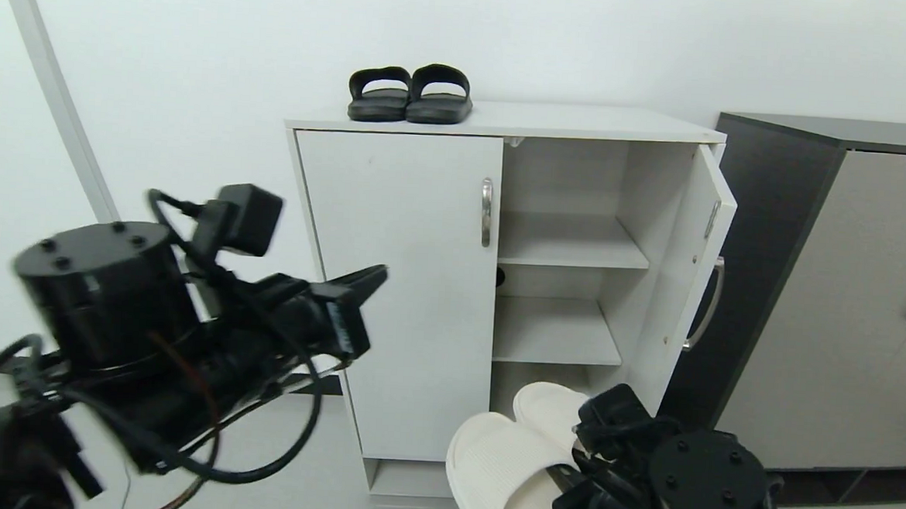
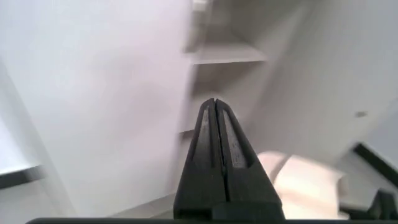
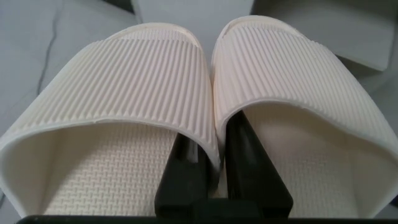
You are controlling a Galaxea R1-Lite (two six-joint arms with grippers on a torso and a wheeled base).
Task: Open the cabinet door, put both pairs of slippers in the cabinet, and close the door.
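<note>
- Right end effector (image 3: 214, 149): clenched on the pair of white ribbed foam slippers (image 1: 489, 458). Its two black fingers pinch the adjoining inner side walls, so both slippers are carried side by side, low in front of the cabinet.
- Governing relation: the slippers' long axis runs away from the end effector, toes leading toward the open right-hand compartment (image 1: 532, 373), which lies straight ahead. Whether the toes have crossed its threshold cannot be told. The right arm is much the nearer to this opening.
- Left end effector (image 2: 214, 124): fingers pressed together on nothing, raised before the shut left door (image 1: 397, 283).
- White two-door cabinet (image 1: 584, 122): right door (image 1: 693, 252) swung wide. The lower shelf (image 1: 553, 337) and upper shelf (image 1: 569, 249) sit above the slippers' present height, so either would likely need a lift.
- Pair of black slide slippers (image 1: 409, 95): on the cabinet top near its left end, heels toward the robot, well apart from both end effectors and not yet stowed.
- Dark grey cabinet (image 1: 831, 290): just beside the open door.
</note>
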